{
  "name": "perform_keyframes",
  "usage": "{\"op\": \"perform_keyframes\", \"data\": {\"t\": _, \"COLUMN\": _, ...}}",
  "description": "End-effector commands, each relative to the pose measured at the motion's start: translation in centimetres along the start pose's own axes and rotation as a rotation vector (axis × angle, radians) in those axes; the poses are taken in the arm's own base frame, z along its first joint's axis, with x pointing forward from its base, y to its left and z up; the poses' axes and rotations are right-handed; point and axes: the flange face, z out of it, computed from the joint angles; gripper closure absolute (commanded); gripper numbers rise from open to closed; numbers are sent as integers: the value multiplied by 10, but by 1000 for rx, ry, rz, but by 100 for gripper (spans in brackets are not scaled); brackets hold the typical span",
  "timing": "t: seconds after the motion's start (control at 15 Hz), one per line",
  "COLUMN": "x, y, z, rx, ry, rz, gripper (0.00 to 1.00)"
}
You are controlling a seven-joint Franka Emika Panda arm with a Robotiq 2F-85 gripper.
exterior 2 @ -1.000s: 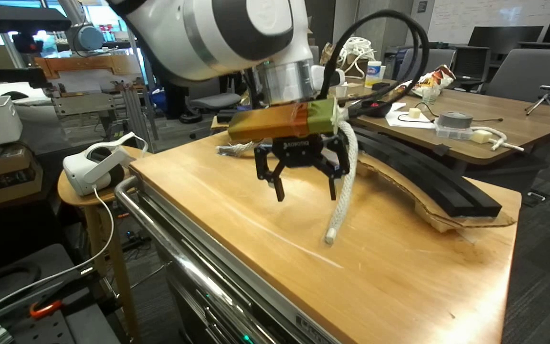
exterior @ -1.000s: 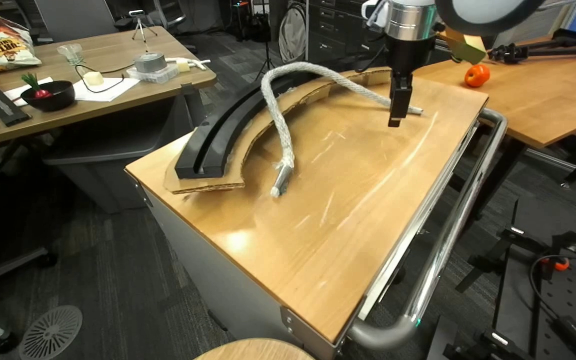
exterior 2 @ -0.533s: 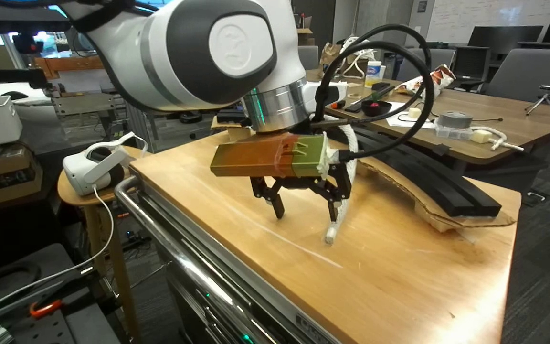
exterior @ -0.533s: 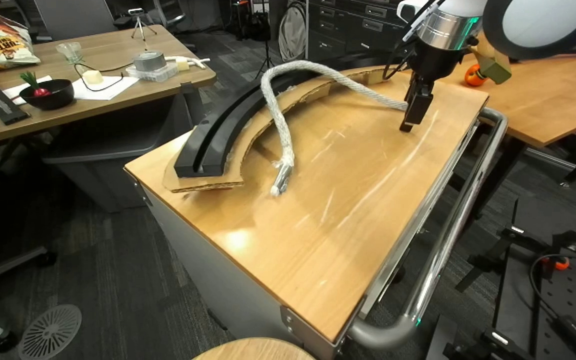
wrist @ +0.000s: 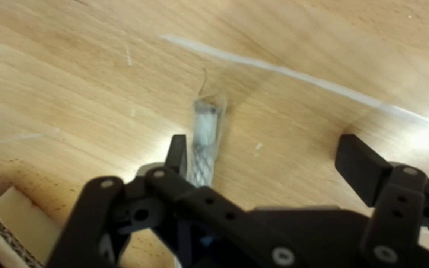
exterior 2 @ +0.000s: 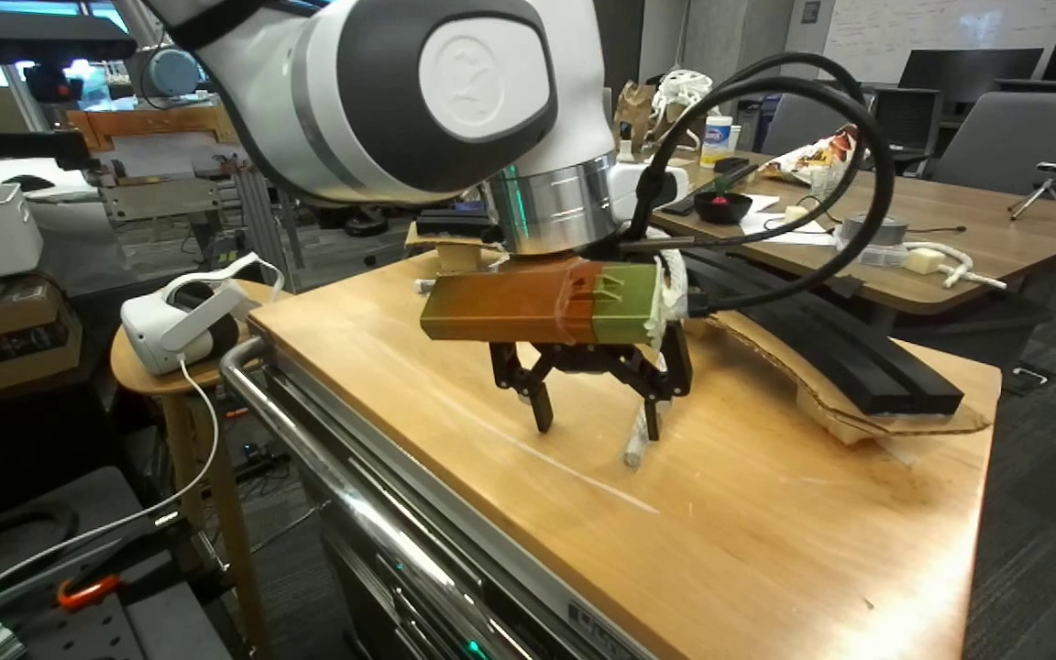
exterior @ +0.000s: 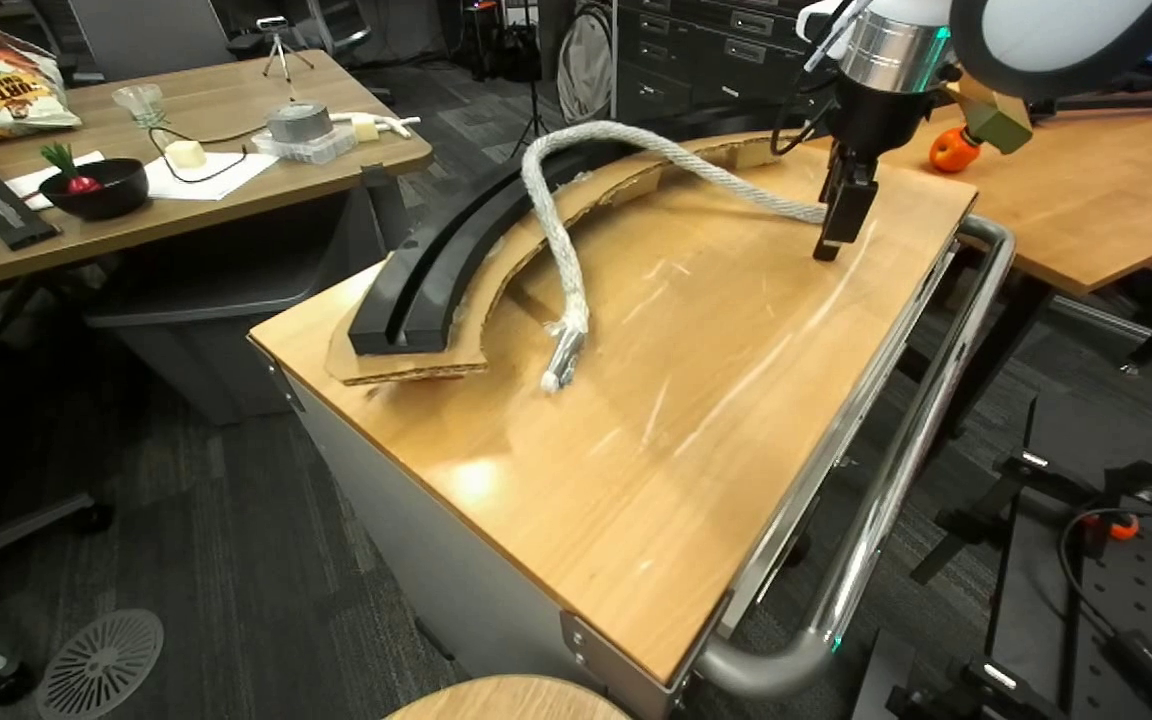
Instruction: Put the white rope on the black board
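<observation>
The white rope [exterior: 558,240] loops over the curved black board [exterior: 433,285], with a taped end on the tabletop in front of it. Its other end [exterior 2: 635,447] lies on the wood under my gripper [exterior 2: 598,429]. Both jaws stand wide apart with nothing gripped. In the wrist view, the rope end [wrist: 204,134] shows between the fingertips of the gripper [wrist: 263,152], close beside the left finger [wrist: 178,152]. I cannot tell whether they touch. Part of the rope is hidden behind the gripper and camera housing in an exterior view.
The board sits on a cardboard base [exterior: 416,374] along the tabletop's far side. A chrome rail [exterior: 886,520] runs along the near edge. A desk with a bowl [exterior: 96,190] and tape roll [exterior: 300,124] stands behind. A headset [exterior 2: 181,316] rests on a stool.
My gripper has come down toward the tabletop over the rope's end, then shifted slightly so that this end shows between its fingers. It has stayed open. The rope and board have not moved.
</observation>
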Motion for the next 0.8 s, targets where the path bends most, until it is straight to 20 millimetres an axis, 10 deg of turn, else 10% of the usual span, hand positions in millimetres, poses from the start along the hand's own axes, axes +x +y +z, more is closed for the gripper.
{"op": "perform_keyframes", "data": {"t": 0.0, "x": 8, "y": 30, "z": -4, "rx": 24, "ry": -23, "rz": -25, "gripper": 0}}
{"op": "perform_keyframes", "data": {"t": 0.33, "x": 31, "y": 52, "z": 2, "rx": 85, "ry": -28, "rz": -88, "gripper": 3}}
{"op": "perform_keyframes", "data": {"t": 0.73, "x": 44, "y": 68, "z": 21, "rx": 191, "ry": -50, "rz": -139, "gripper": 50}}
